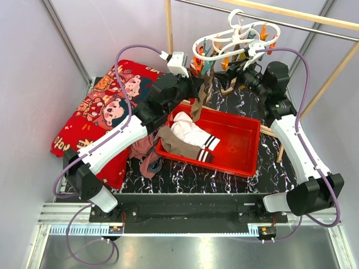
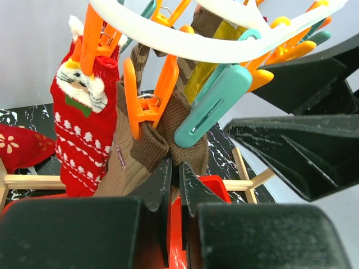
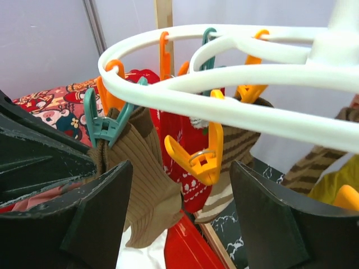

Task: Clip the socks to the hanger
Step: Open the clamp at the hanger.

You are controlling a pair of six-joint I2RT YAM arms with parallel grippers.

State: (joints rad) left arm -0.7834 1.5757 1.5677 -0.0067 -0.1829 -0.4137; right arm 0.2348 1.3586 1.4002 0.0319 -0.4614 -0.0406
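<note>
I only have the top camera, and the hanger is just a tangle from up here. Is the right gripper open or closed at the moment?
Observer: Open. In the right wrist view the right gripper has its fingers spread wide, with an orange peg hanging between them.
Operator: Is that peg holding a sock?
Observer: It looks empty. Nothing shows between its tips.
Operator: Is anything on the hanger besides brown socks?
Observer: Yes. The left wrist view shows a red sock with white patterning, clipped at its top by another orange peg.
</note>
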